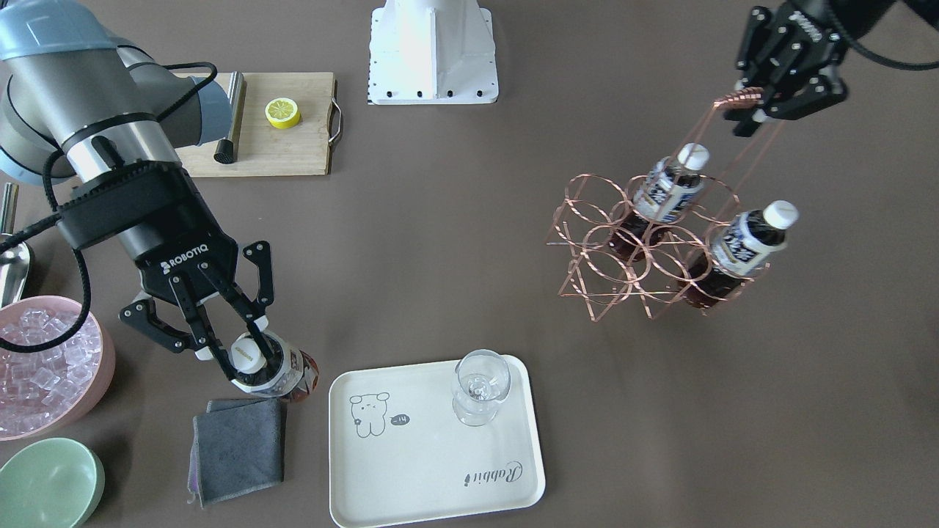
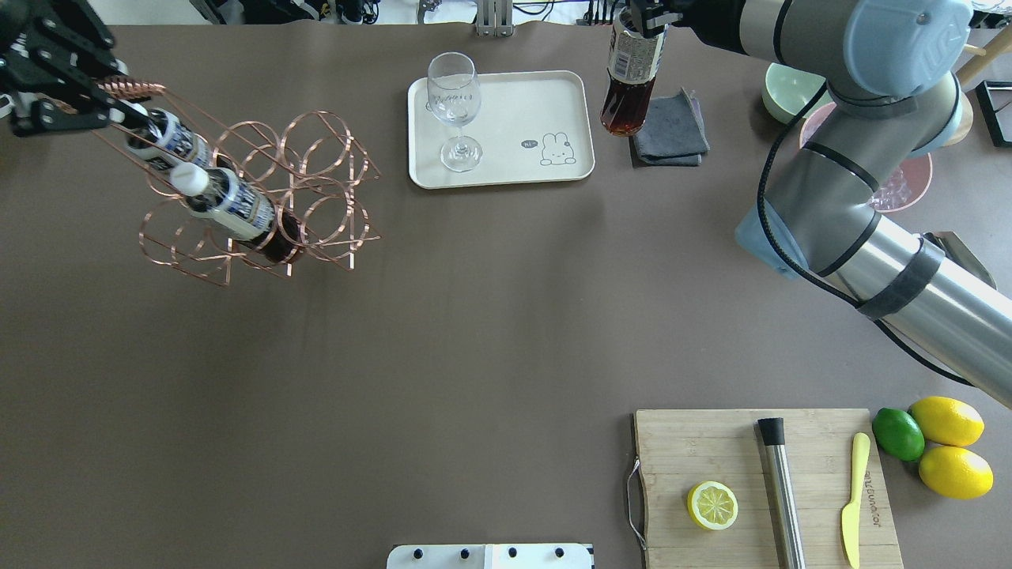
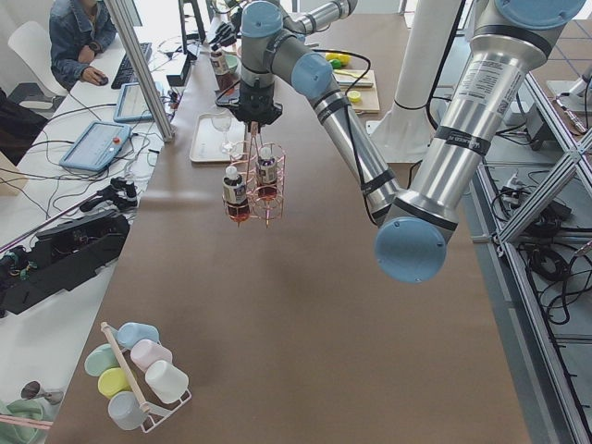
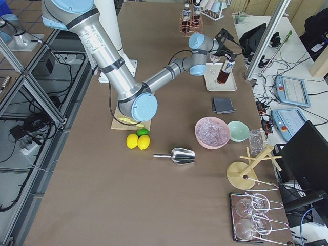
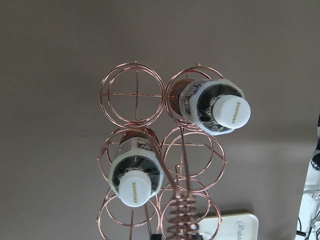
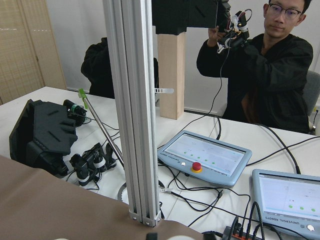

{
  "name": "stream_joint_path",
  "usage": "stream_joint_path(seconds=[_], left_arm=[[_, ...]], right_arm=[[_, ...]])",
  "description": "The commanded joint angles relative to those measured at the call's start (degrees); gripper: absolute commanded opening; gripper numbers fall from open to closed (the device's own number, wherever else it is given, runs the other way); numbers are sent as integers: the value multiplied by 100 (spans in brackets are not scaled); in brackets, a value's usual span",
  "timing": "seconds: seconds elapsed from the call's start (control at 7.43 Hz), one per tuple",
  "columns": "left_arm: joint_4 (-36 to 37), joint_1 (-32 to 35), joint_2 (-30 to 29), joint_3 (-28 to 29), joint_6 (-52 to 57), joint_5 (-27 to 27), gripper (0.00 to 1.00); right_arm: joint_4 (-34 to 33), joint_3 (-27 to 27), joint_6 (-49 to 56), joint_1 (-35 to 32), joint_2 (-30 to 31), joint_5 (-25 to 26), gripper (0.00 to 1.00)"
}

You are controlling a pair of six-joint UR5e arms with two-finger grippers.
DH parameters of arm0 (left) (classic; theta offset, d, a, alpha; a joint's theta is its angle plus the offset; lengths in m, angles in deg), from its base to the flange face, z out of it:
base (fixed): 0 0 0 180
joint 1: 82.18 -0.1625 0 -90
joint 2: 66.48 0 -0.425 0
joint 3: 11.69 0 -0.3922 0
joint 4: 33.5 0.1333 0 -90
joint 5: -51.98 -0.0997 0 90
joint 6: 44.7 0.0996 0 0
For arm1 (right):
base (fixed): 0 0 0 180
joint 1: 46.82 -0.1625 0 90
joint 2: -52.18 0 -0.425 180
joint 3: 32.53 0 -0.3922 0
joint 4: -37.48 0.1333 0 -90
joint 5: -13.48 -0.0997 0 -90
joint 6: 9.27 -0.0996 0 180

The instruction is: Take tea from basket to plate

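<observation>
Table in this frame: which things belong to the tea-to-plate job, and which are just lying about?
Job: tea bottle in the right gripper, basket held by the left gripper with two more bottles, plate.
Lying about: wine glass on the plate, grey cloth, cutting board, lemon half, ice bowl, green bowl.

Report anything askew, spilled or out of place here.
Nothing spilled or damaged. One tea bottle is held by the right end effector between the tray and the grey cloth, not yet on the tray.
</observation>
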State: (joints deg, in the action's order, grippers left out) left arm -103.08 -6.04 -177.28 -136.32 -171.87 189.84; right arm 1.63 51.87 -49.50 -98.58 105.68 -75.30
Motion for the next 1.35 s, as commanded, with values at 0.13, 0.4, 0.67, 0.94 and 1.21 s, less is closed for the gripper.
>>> stream_joint_path(seconds=[0.13, 0.4, 0.67, 0.94, 1.21], left_arm=[[873, 709, 60, 989, 2358, 13, 0], [998, 735, 6, 1264, 3412, -380, 0], [990, 849, -476, 2403, 4555, -873, 0], [789, 1078, -548, 2967, 5182, -875, 0], [88, 1210, -565, 3714, 5238, -875, 0]], right_arm=[[577, -881, -398, 375, -366, 868, 0], [657, -978, -407, 692, -375, 1318, 0], [666, -1022, -407, 939, -366, 1661, 0], [1025, -1320, -407, 1045, -401, 1864, 0], [1018, -1400, -407, 1089, -453, 2039, 0]])
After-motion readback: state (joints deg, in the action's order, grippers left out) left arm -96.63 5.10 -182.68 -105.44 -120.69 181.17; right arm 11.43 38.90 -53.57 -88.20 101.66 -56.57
